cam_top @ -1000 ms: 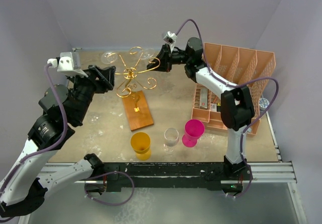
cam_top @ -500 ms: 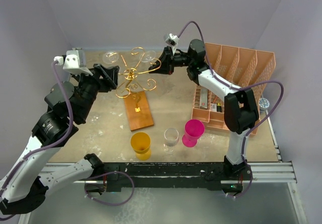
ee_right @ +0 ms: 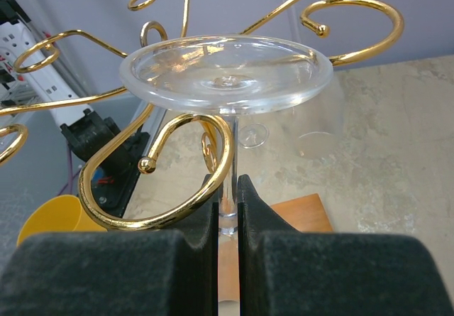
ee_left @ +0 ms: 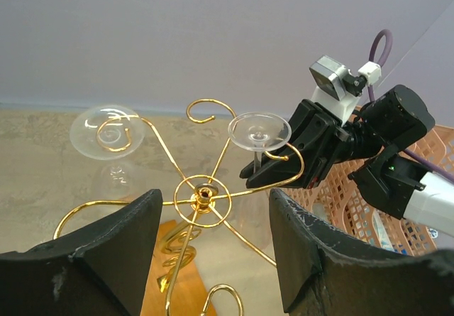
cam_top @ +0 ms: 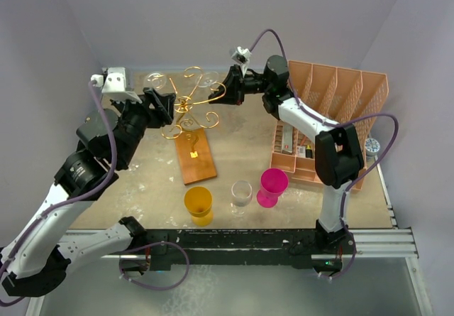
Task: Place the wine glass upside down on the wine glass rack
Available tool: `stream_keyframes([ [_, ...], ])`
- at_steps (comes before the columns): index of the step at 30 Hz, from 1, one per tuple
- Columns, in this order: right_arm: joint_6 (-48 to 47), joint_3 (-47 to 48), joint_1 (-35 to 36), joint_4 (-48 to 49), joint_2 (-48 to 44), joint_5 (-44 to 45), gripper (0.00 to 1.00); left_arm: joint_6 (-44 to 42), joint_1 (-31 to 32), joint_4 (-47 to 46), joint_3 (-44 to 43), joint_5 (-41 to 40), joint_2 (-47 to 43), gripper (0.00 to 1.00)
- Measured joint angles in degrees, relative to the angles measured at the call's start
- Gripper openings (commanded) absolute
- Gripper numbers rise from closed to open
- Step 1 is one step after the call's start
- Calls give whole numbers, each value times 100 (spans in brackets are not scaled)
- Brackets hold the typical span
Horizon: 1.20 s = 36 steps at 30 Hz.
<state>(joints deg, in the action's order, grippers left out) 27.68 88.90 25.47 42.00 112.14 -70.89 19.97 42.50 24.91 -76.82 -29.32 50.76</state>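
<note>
The gold wire wine glass rack stands on its brown wooden base at the back middle. My right gripper is shut on the stem of an upside-down wine glass. The glass's foot lies just over a curled arm of the rack, with the stem inside the curl. The glass shows in the left wrist view too. My left gripper is open and empty, with its fingers just short of the rack's hub, to its left. A second glass hangs upside down on a left arm.
A yellow cup, a clear glass and a pink cup stand near the front. A salmon-pink slotted organizer fills the right side. Walls close in at the back and both sides.
My left arm has swung right, and its open gripper is now close to the rack's hub. My right gripper and its glass have shifted slightly toward the rack's curled arm.
</note>
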Motion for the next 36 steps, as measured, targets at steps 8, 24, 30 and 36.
stream_keyframes([
  [8,173,13,22,63,9,-68,0,0,2,2,0,57,166,59],
  [24,-140,-446,72,345,-122,992,0,46,2,4,0,-175,1178,45],
  [30,-170,-719,74,599,-258,1102,0,68,2,4,0,-227,1270,41],
  [36,-52,-1047,83,890,-446,955,0,107,2,2,0,-273,1344,36],
])
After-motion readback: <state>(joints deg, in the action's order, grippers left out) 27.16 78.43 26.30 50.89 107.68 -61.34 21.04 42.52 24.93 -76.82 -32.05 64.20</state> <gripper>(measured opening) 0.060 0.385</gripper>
